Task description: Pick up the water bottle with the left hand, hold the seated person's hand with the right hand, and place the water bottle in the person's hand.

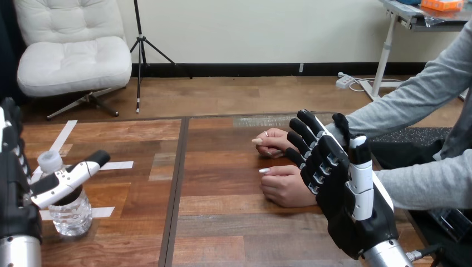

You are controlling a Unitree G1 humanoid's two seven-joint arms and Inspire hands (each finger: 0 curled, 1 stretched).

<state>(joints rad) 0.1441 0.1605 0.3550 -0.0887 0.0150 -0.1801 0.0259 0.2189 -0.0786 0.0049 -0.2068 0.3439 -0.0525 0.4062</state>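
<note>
L hand (15, 200) at the view's left edge, beside the bottle (71, 211). Thumb (65, 181) straight, stretched across the front of the bottle just under the neck; can't tell if it touches. Fingers (11, 125) point up at the edge, straight, not wrapped on anything, so the hand is spread, no grip. Silver forearm below it at the bottom-left corner.

Bottle: clear plastic, white cap (50, 161), upright on the table (222, 239), near-left part, right by the L palm. White tape strips (116, 165) on the wood around and behind it.

R hand (346, 197) comes up from bottom right, palm side w/ white thumb toward the camera, fingers (305, 133) reaching up and left, loosely extended and a bit apart. Nothing clamped. Its fingertips overlap the wrist area of the person's hands in the view; whether over them or touching, can't tell. No curl round a wrist visible.

Person at the table's right side, grey sleeves. Two hands rest on the table mid-right, both palm-down w/ fingers bent under: the far hand (274, 142) and the near hand (286, 186), just beside each other, both just left of the R hand's fingers. Both hold nothing.

Bottle and the person's hands well apart, a table seam (177, 183) between them.
</note>
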